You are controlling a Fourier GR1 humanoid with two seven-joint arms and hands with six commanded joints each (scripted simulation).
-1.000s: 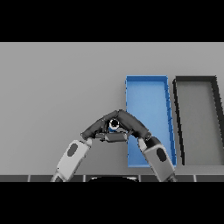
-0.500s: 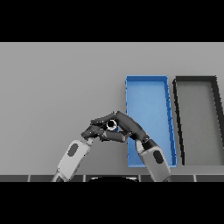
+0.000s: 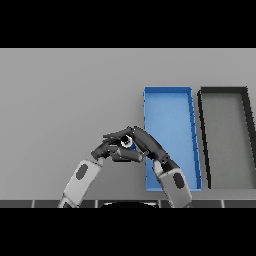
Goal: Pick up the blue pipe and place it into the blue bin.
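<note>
A grey table (image 3: 65, 100) seen from above, with two robot arms reaching in from its near edge and meeting just left of a blue bin (image 3: 192, 135).

The blue pipe (image 3: 127, 142) is almost wholly hidden. Only a small round end shows — a pale ring with a dark centre and a trace of blue — wedged between the two dark hands, above the table near its front edge and just outside the bin's left wall. Its length and how it lies cannot be made out.

The right hand (image 3: 145, 141) comes in over the bin's near left corner, fingers curled over the top of the pipe's end. The left hand (image 3: 107, 148) meets it from the left, its fingers bent in under and beside the same spot; the two hands overlap, so which fingers belong to which is hard to tell.

The bin is a long shallow tray running toward the far edge. Just right of it sits a black bin (image 3: 247, 130) of similar shape, cut off at the picture's right side.

No labels or writing can be read anywhere.
</note>
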